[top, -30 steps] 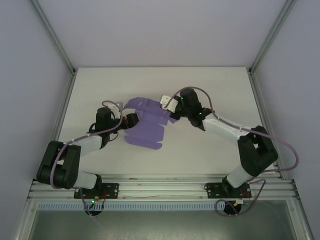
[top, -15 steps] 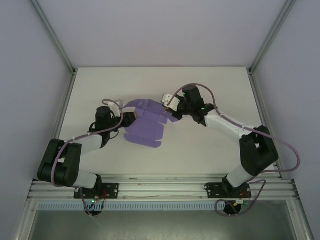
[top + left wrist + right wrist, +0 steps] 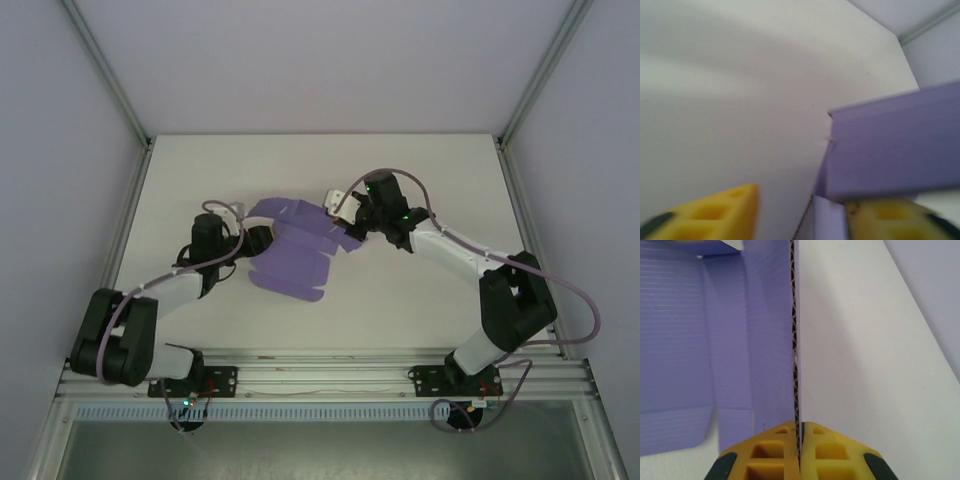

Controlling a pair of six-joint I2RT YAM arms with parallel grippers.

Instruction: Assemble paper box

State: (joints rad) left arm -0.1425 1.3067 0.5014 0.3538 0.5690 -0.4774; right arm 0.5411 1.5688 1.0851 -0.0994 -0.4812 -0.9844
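Observation:
The purple paper box (image 3: pixel 292 250) is a die-cut sheet lying partly folded on the table between both arms. My right gripper (image 3: pixel 347 222) is shut on the sheet's right edge. In the right wrist view the card's edge (image 3: pixel 794 340) runs straight up from between the pressed yellow fingertips (image 3: pixel 798 432). My left gripper (image 3: pixel 263 240) is at the sheet's left side. In the left wrist view its yellow fingers (image 3: pixel 715 210) stand wide apart, and a raised purple flap (image 3: pixel 895 145) sits just above the right finger (image 3: pixel 890 222).
The white table (image 3: pixel 420 170) is bounded by grey enclosure walls and aluminium posts (image 3: pixel 535 75). The arms' base rail (image 3: pixel 320 375) runs along the near edge. A white tag (image 3: pixel 331 196) sits on the right wrist.
The right gripper has shifted slightly back and right with the sheet's edge, and the sheet has shifted a little. The left arm has barely moved.

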